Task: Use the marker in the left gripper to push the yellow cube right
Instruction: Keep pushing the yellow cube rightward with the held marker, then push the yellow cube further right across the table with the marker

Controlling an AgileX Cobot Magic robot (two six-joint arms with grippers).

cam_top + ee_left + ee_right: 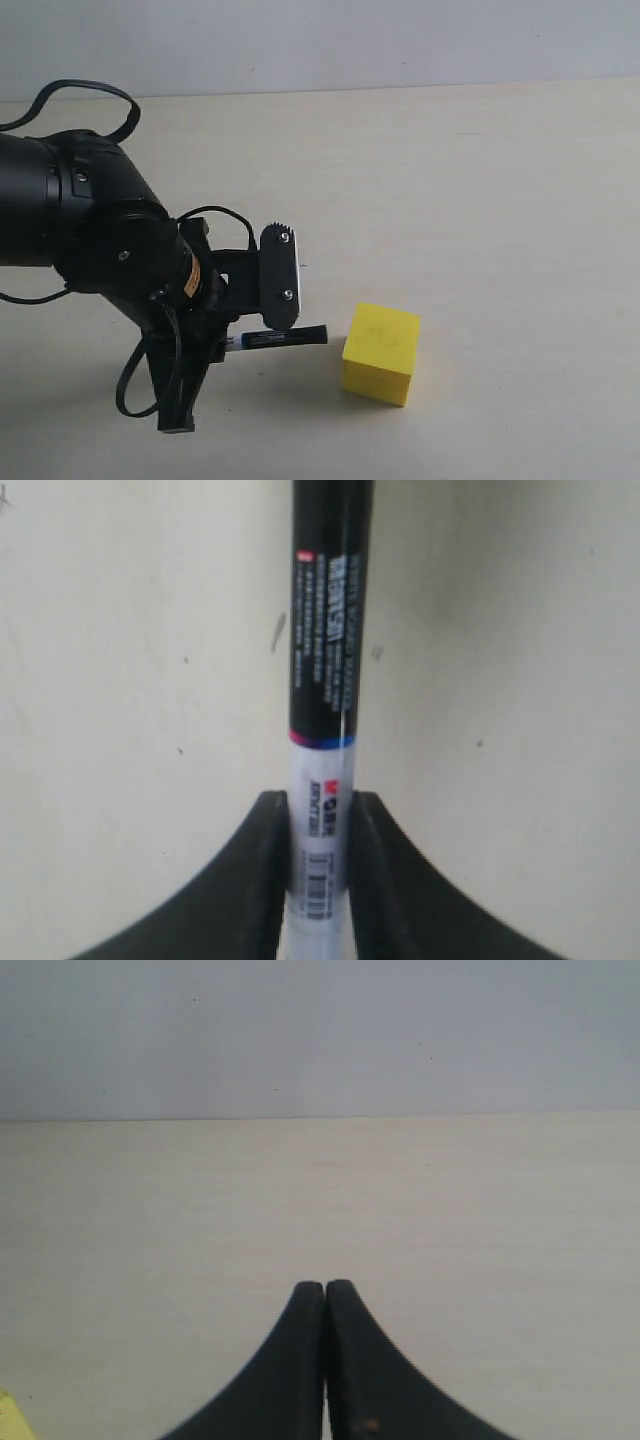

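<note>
My left gripper [268,338] is shut on the marker [280,338], which lies level just above the table with its black end pointing right. A small gap separates that end from the left face of the yellow cube [381,353], which rests on the table. In the left wrist view the marker [322,680] runs out from between the dark fingers [265,860], clamped on its white labelled barrel; the cube does not show there. My right gripper [325,1288] is shut with nothing in it; a sliver of the yellow cube [12,1418] shows at the frame's corner.
The pale table [480,180] stretches right of and behind the cube. A grey wall [320,40] rises at the far edge. The left arm's bulky black body [90,220] and its cable [85,95] fill the left side.
</note>
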